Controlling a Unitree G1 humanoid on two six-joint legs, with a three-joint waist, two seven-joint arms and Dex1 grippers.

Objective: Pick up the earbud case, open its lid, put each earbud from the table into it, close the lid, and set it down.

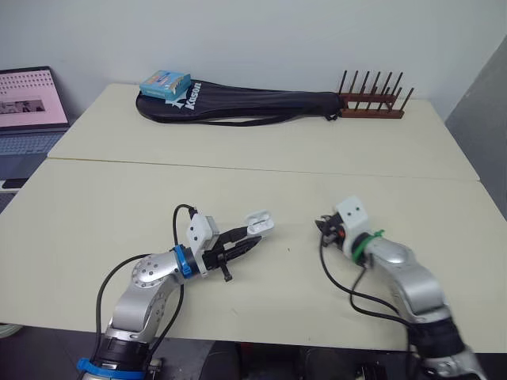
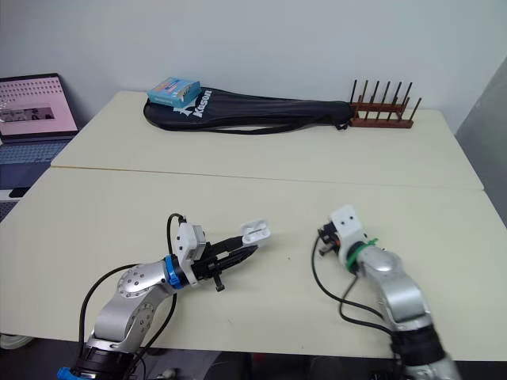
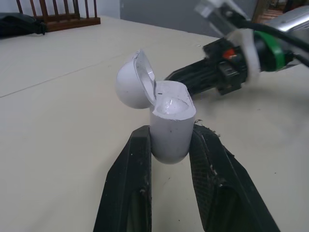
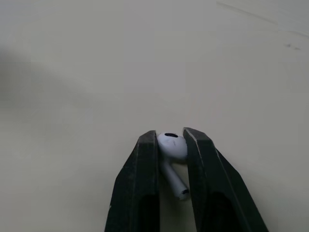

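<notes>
I see left gripper (image 1: 252, 237) fingers clamped on rounded base of glossy white plastic earbud case (image 3: 170, 130), lid hinged open, over middle of near beige tabletop (image 1: 119, 214). Right gripper (image 4: 170, 137) sits at 3 o'clock of case, near but apart, its fingers pinching small white plastic earbud (image 4: 172, 146), stem running back between them. Long black fabric racket bag (image 1: 253, 104) at 12 o'clock on far table, dark wooden peg rack (image 1: 372, 107) at 1 o'clock
</notes>
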